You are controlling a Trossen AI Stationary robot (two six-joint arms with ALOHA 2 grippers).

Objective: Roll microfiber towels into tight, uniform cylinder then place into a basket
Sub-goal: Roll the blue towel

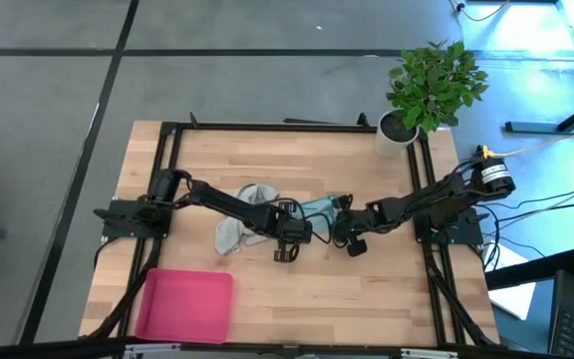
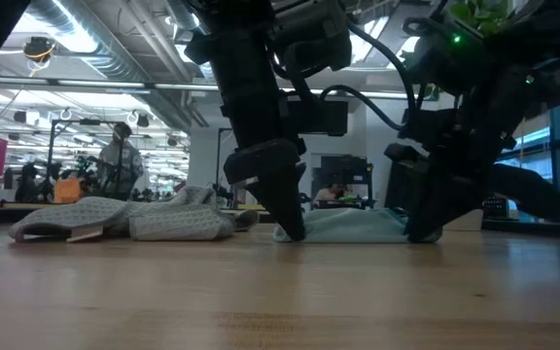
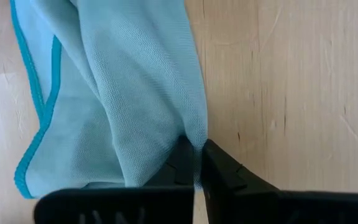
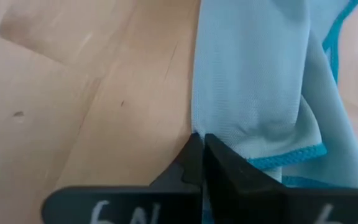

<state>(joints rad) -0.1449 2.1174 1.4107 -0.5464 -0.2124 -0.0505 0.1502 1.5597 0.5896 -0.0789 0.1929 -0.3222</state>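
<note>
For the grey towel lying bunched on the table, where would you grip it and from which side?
Judging by its pose, grip the grey towel at the flat tail nearest the pink basket, coming from above. There it looks thinnest and clear of the left end effector, which, like the right end effector, pinches the blue towel.

Wooden table (image 1: 367,289) bears grey towel (image 1: 235,231), blue-teal towel (image 1: 319,206), pink basket (image 1: 184,305).

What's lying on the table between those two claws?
The blue towel spans the gap from the left claw to the right claw, each pinching an edge. The low view shows it bunched on the wood between them.
</note>
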